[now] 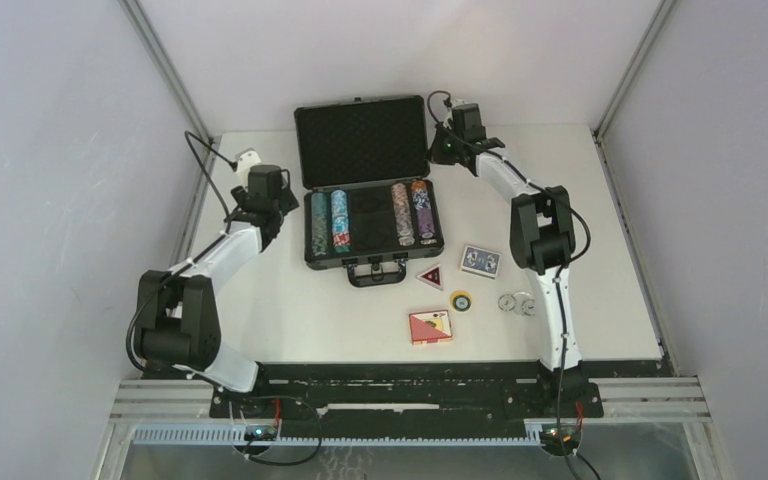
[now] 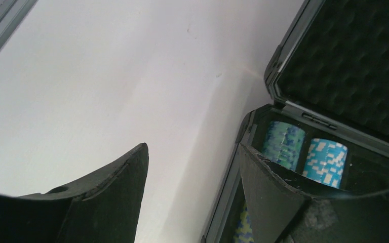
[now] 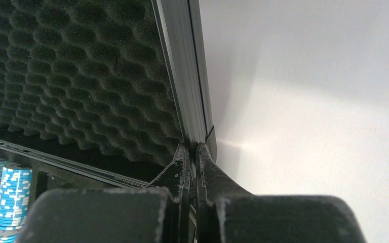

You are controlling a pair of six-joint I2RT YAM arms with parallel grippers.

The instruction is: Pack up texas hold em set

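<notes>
At the far middle of the table (image 1: 310, 320), the case (image 1: 372, 258) is standing open with its foam-lined lid (image 1: 362, 142) upright, and rows of chips (image 1: 340, 220) are sitting in its left and right slots. My right claw (image 3: 192, 149) is resting against the lid's right rim, low down near the hinge corner, fingers pressed together. I cannot tell whether any of the rim is pinched between them. My left claw (image 2: 192, 149) is hanging with its fingers apart at the case's left wall, one finger over bare table, the other at the wall, gripping nothing.

Out in front of the case, the blue deck (image 1: 480, 260), the red deck (image 1: 430, 327), the triangular button (image 1: 430, 277), the yellow round button (image 1: 460, 300) and two pale round buttons (image 1: 516, 302) are lying loose on the table.

I am judging this step to be handling the lid. With so much unpacked, I am thinking the lid should be left up. To do it well, I should be pushing flat on the rim, slowly, with the left claw bracing the base so the case is not sliding or tipping the chips
</notes>
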